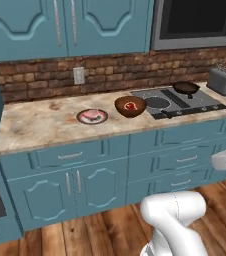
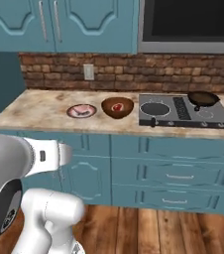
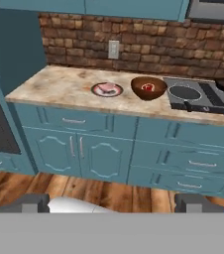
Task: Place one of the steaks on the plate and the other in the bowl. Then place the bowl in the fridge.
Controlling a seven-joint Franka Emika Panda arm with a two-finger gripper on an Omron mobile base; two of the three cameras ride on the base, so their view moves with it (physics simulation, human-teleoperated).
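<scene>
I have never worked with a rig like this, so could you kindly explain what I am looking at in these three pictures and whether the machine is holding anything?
This is a rendered kitchen with a white robot arm on a driving base. Two pictures come from cameras on the base, behind the arm to its left and right. The third comes from a camera on the hand, looking along the gripper, whose two finger tips rise at the bottom.

On the counter sits a small plate with the pale pink steak on it. Beside it stands a brown wooden bowl holding the red steak. To their right is a cooktop with a black pan.

The gripper is open, holds nothing, and sits well back from the counter.
</scene>
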